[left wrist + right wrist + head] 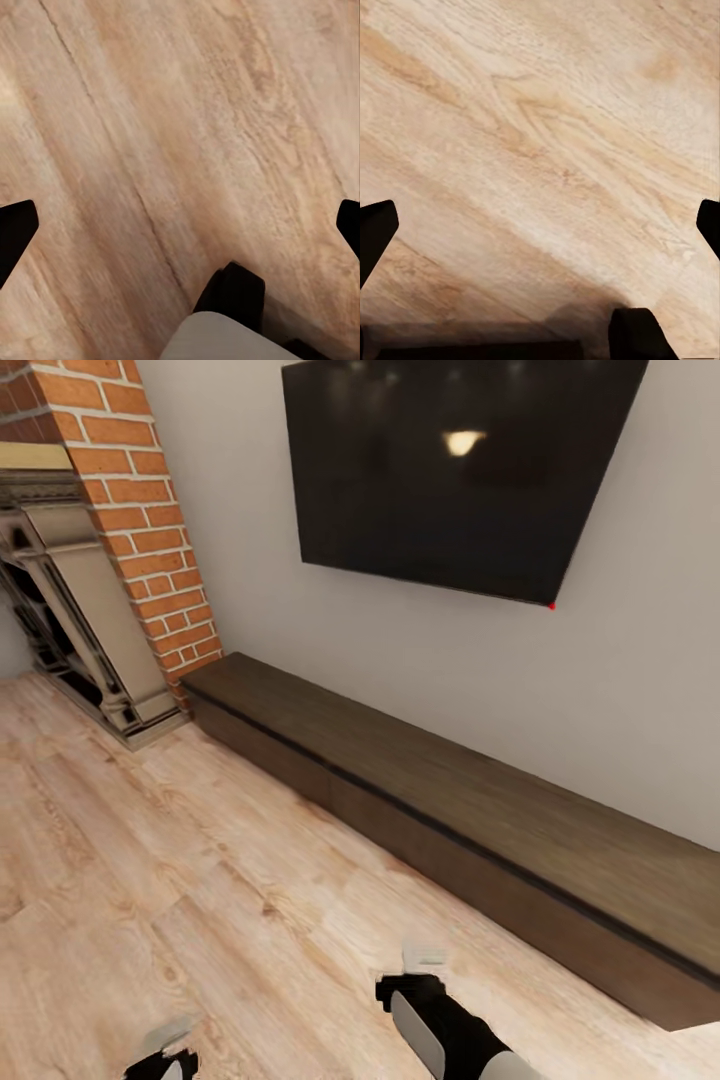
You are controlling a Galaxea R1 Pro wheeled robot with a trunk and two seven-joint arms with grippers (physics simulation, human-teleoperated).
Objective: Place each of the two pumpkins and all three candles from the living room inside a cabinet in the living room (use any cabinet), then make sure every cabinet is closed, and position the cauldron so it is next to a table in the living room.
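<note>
The cabinet [470,800], a long low dark-brown unit, runs along the white wall from the fireplace toward the right. Its drawer fronts sit flush and its flat top is bare. My two arms enter at the bottom of the head view, the left arm [160,1063] and the right arm [445,1025], both over the wood floor a short way in front of the cabinet. In the left wrist view my left gripper [180,229] is open above bare floorboards. My right gripper [540,229] is open too, with only floor between its black fingertips [375,229].
A large black TV [450,470] hangs on the wall above the cabinet. A red brick chimney [140,510] with a grey fireplace surround [80,620] stands at the left end. Light wood floor [200,860] spreads in front. A black-and-white robot part [229,311] shows below the left gripper.
</note>
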